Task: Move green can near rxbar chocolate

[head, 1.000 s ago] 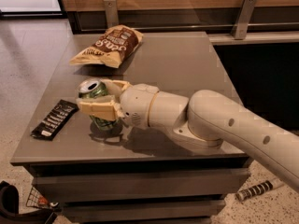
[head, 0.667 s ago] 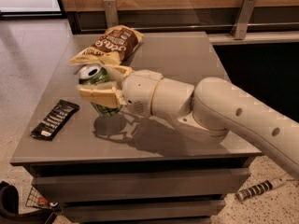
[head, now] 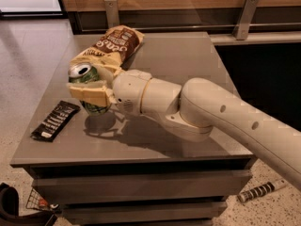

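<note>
gripper (head: 90, 87) clamped on the green can (head: 81, 72), cream fingers on either side, can tilted slightly and held just above the table (head: 188, 60), shadow under it. Crinkled brown-and-tan chip bag (head: 115, 44) directly behind, touching or near the can. rxbar chocolate (head: 55, 120) lies flat front-left, near the can and apart from it, nothing between. Wrapper is black with rows of white lettering, unreadable. Tabletop smooth grey. Can olive-green metal, silver top.

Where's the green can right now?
The green can is gripped in the claw, left in the camera view, above the table, between chip bag and rxbar chocolate.
</note>
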### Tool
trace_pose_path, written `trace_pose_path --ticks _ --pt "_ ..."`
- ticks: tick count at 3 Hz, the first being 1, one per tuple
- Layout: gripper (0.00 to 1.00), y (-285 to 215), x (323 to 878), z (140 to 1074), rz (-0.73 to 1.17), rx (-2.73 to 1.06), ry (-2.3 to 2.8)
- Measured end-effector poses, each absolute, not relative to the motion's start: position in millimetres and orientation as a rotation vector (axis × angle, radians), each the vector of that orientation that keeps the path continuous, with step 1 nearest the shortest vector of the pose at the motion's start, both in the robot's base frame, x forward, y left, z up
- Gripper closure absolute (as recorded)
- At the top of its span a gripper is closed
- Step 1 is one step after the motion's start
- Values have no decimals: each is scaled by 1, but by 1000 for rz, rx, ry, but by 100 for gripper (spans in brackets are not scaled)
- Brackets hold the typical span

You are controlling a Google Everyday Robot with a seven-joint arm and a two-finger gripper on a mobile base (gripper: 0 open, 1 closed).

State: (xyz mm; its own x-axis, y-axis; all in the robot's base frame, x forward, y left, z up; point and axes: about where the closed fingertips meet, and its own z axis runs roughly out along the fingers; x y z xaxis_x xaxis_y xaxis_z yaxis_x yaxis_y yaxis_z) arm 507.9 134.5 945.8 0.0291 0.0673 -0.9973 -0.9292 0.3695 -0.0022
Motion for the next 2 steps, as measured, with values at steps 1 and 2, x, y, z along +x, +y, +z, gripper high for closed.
trace_pose_path --ticks 1,2 --pt "100 140 498 931 982 -869 1347" --pt "100 142 484 913 1003 -852 1403"
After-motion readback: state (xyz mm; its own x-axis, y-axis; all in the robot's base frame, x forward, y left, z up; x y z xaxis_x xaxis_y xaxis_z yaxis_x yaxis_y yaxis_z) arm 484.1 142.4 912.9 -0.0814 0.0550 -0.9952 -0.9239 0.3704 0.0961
